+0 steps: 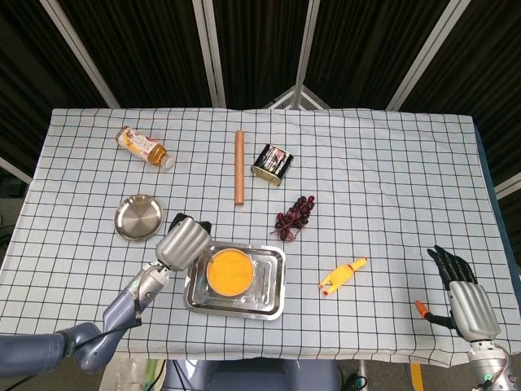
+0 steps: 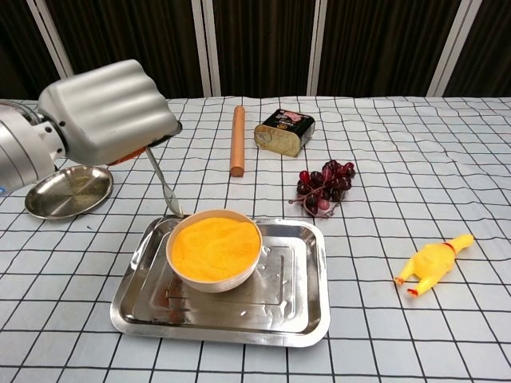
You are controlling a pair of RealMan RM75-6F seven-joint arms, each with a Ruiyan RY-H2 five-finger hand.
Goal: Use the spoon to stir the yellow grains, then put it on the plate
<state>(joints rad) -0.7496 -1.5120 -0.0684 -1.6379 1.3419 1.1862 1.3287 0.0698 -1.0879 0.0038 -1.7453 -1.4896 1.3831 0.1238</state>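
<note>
1. Spoon (image 2: 163,189): metal, slim handle. Held by the left hand (image 2: 108,112), fingers curled around the upper handle. The bowl end hangs just outside the far-left rim of the bowl (image 2: 214,248), above the tray's (image 2: 303,319) left edge, clear of the grains.
2. Orientation: long axis steeply tilted, handle up and to the left into the fist, bowl end down and to the right, pointing at the bowl's rim.
3. Yellow grains (image 2: 215,246): fill the bowl nearly level; the bowl stands inside the tray, probably so that spills are caught.
4. Plate (image 2: 68,190): round, metal, on the cloth left of the tray and just beyond the left hand; this is the destination. Judged step: spoon out of the grains, transfer to the plate in hand.
5. Right hand (image 1: 461,287): at the table's near right corner, fingers spread, holding nothing; parked well apart from the work.
6. Other items: rolling pin (image 2: 237,140), tin (image 2: 284,131), grapes (image 2: 323,187), toy chicken (image 2: 433,261), bottle (image 1: 144,147).
</note>
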